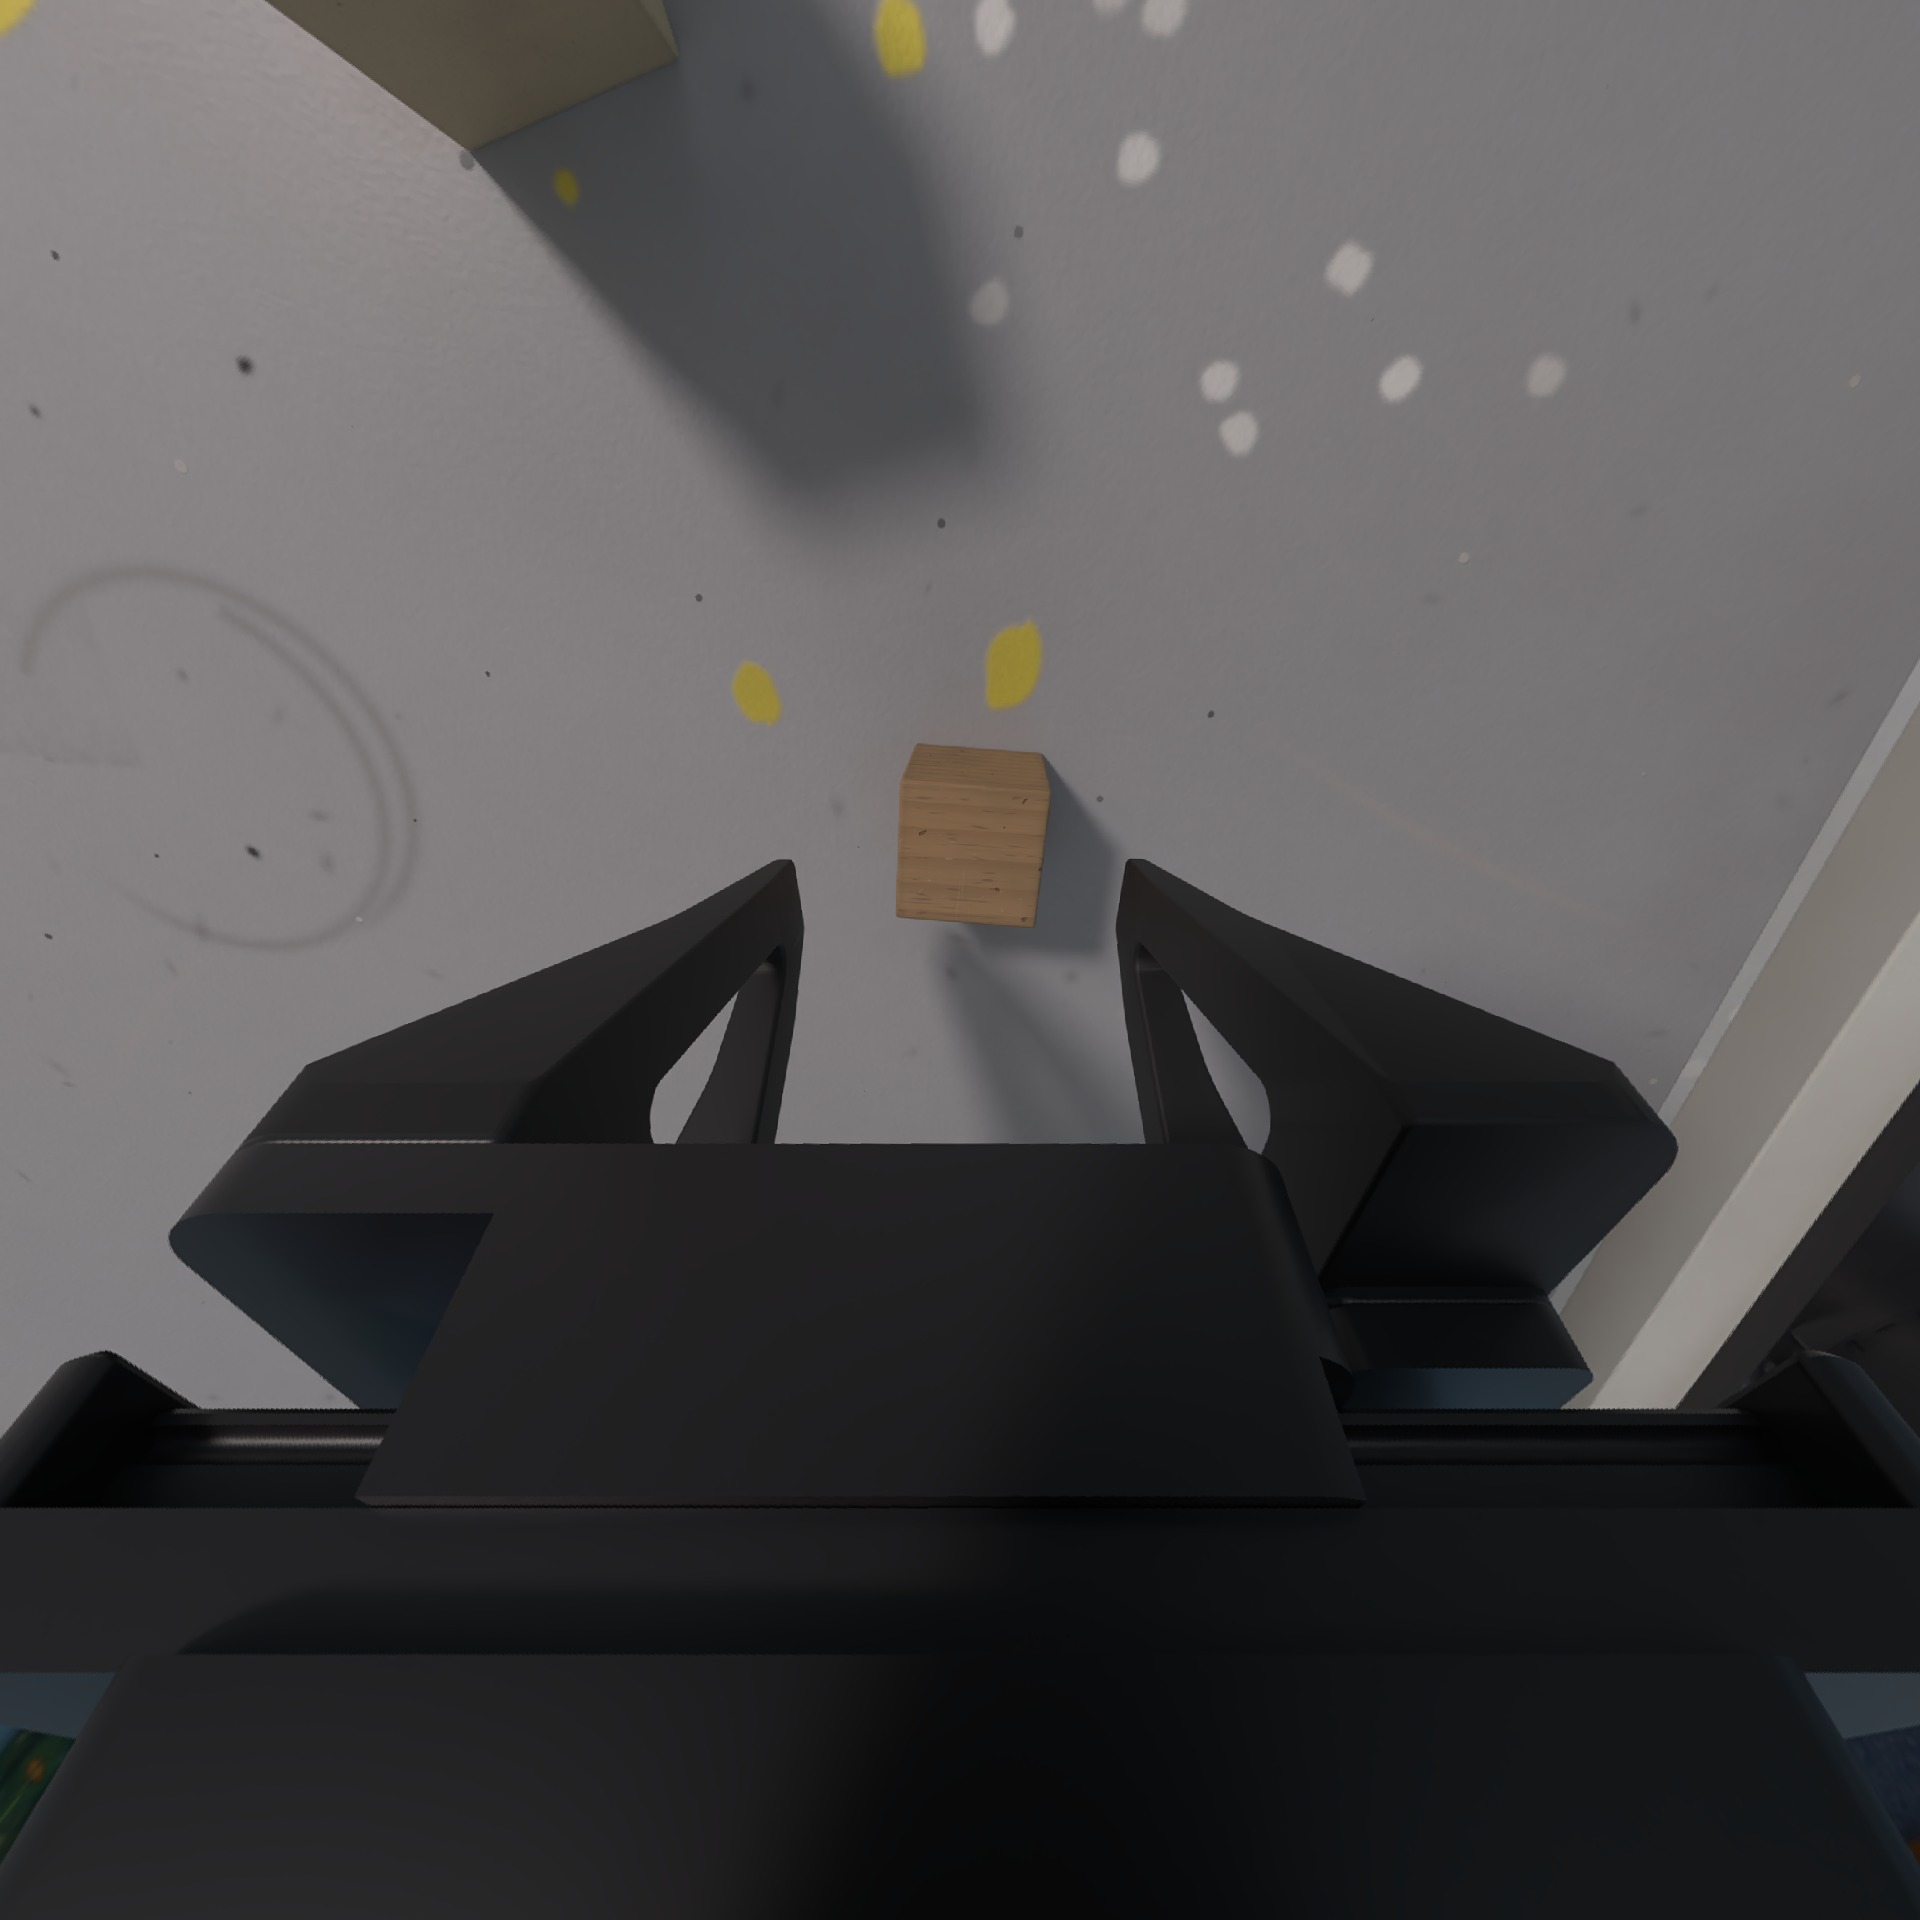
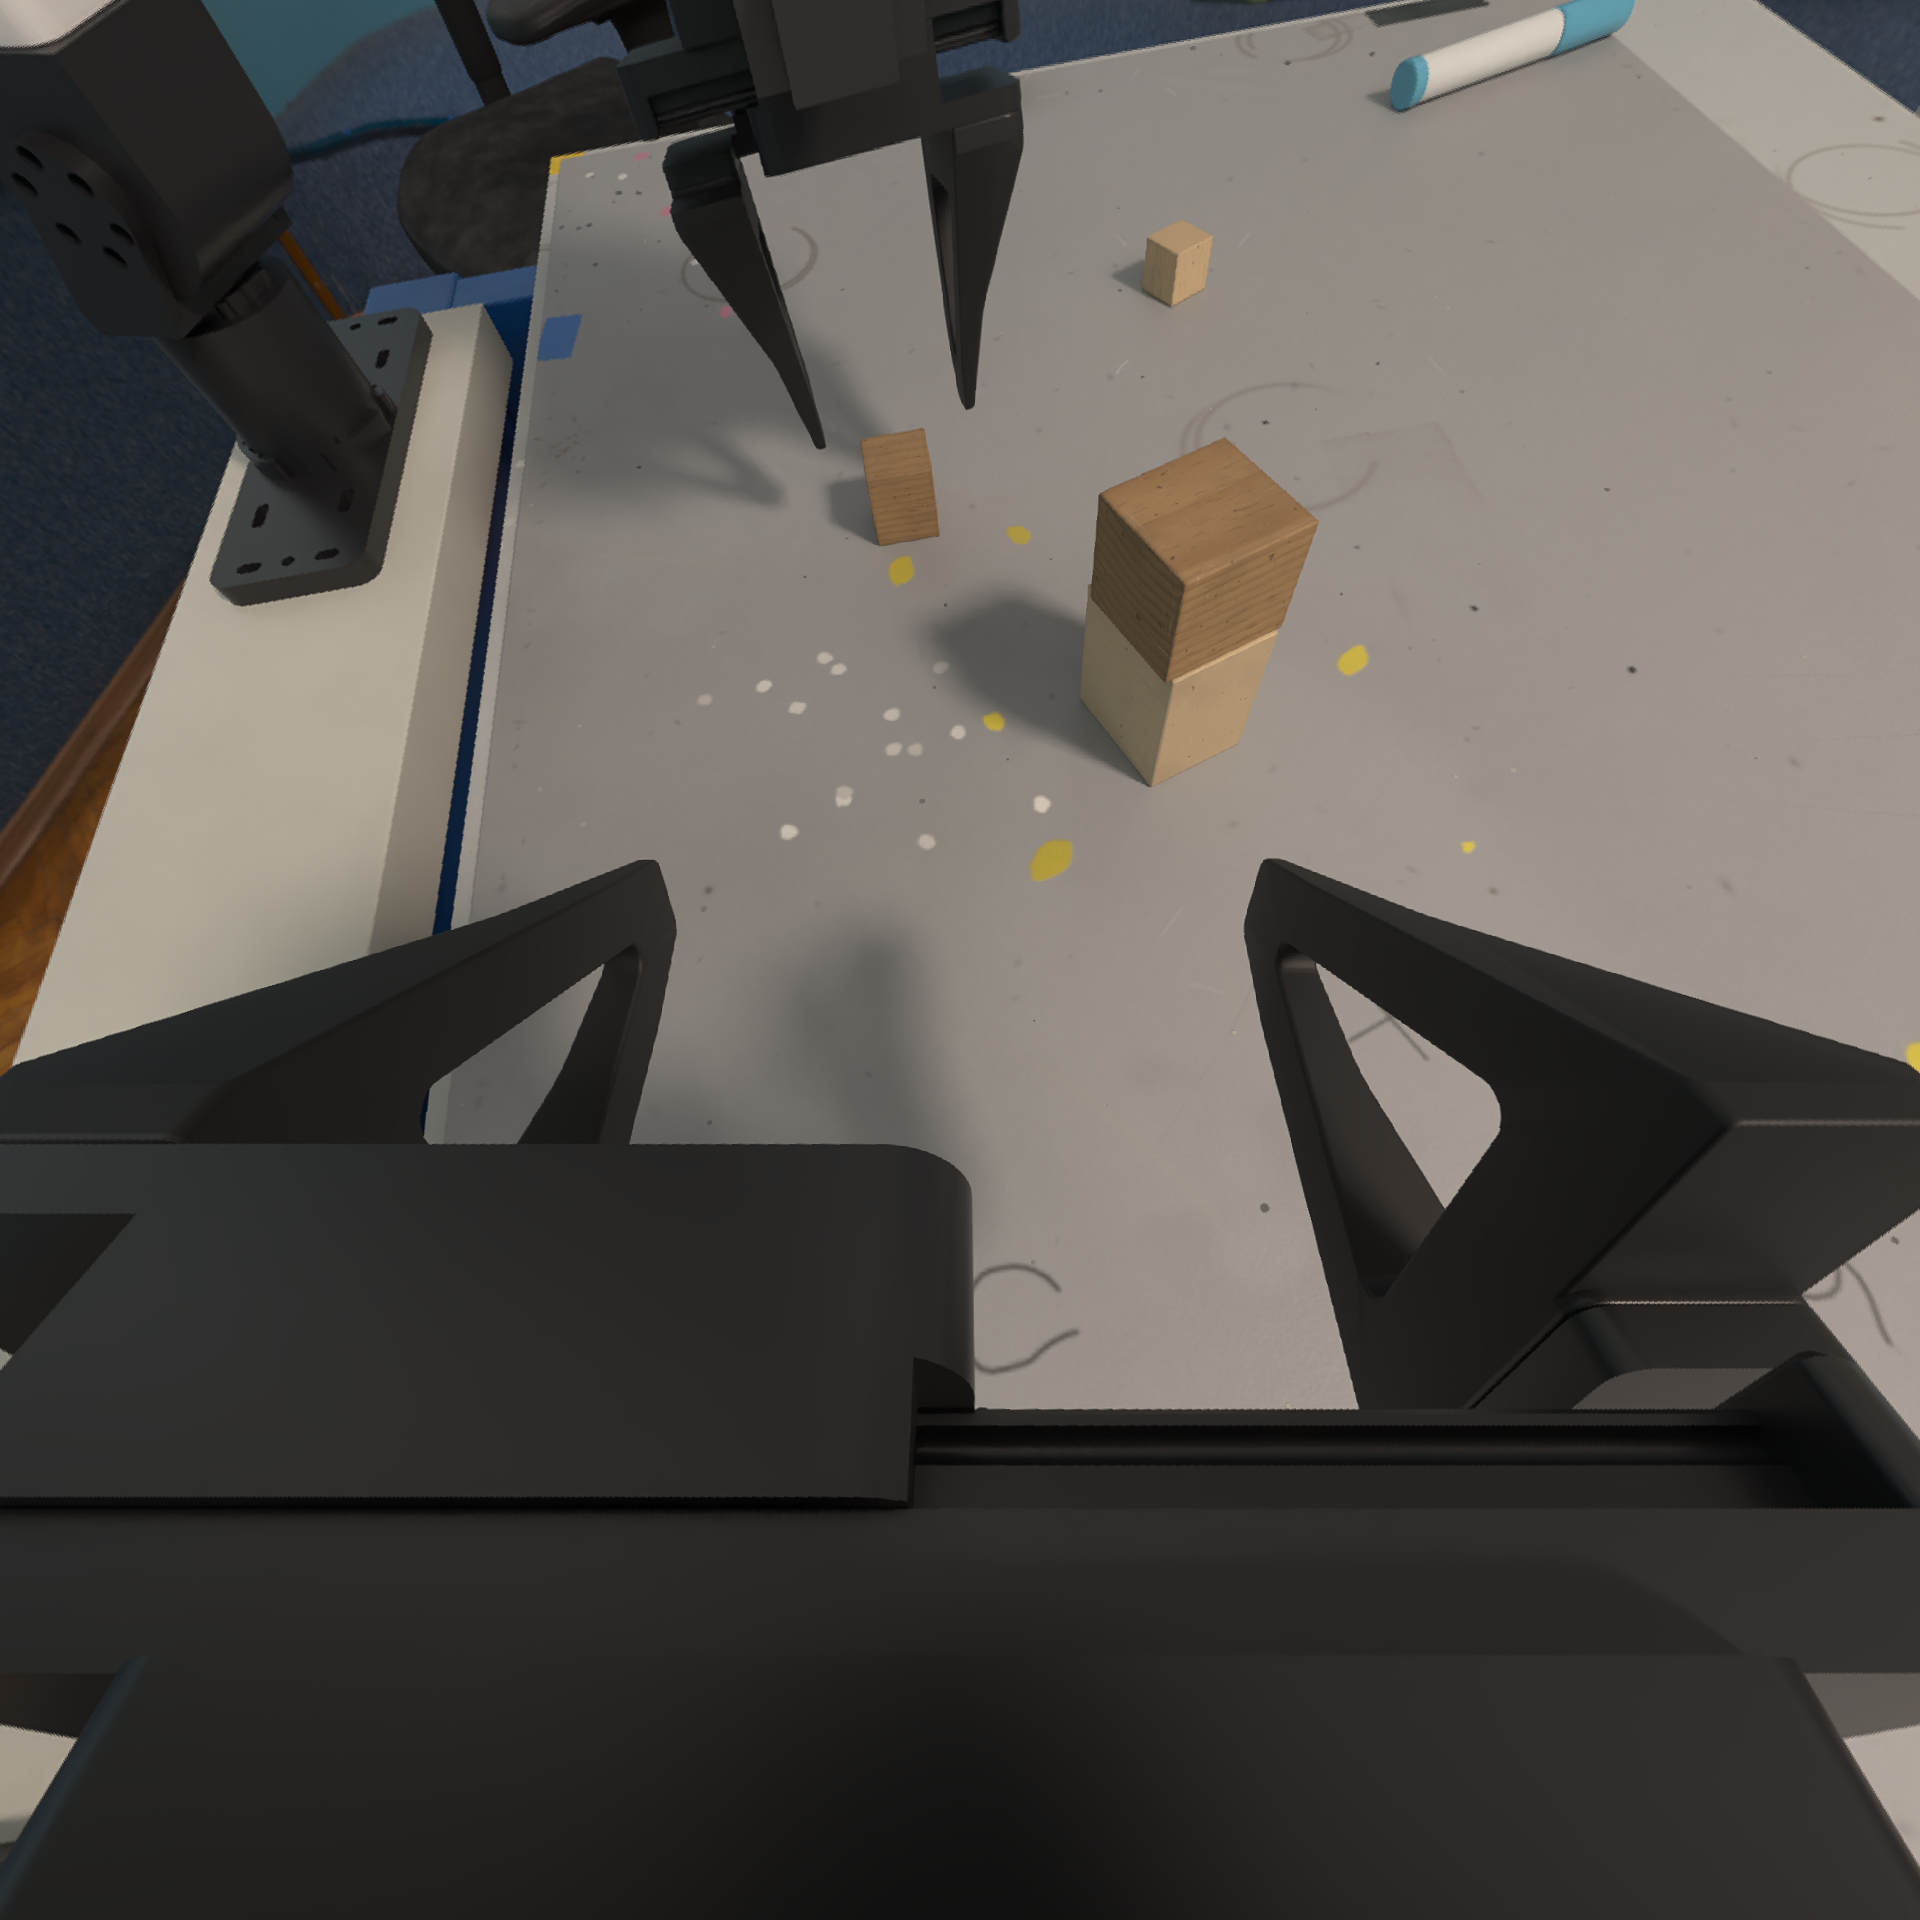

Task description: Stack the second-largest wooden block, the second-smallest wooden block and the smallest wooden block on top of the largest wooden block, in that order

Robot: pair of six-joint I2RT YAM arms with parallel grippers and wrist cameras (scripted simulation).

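The left pincer (image 1: 961, 883) hangs spread and empty above the grey surface (image 1: 1351, 727), pointing down at a small brown wooden block (image 1: 971, 836) that stands free just beyond its tips. In the right wrist view that same block (image 2: 900, 486) sits just below the left pincer (image 2: 894, 426). Near it, a dark brown block (image 2: 1200, 556) rests on top of a pale block (image 2: 1174, 707). The smallest block (image 2: 1178, 262) stands alone farther off, and a blue-capped marker (image 2: 1507, 47) lies at the far edge. The right pincer (image 2: 961, 883) is spread wide, holding nothing.
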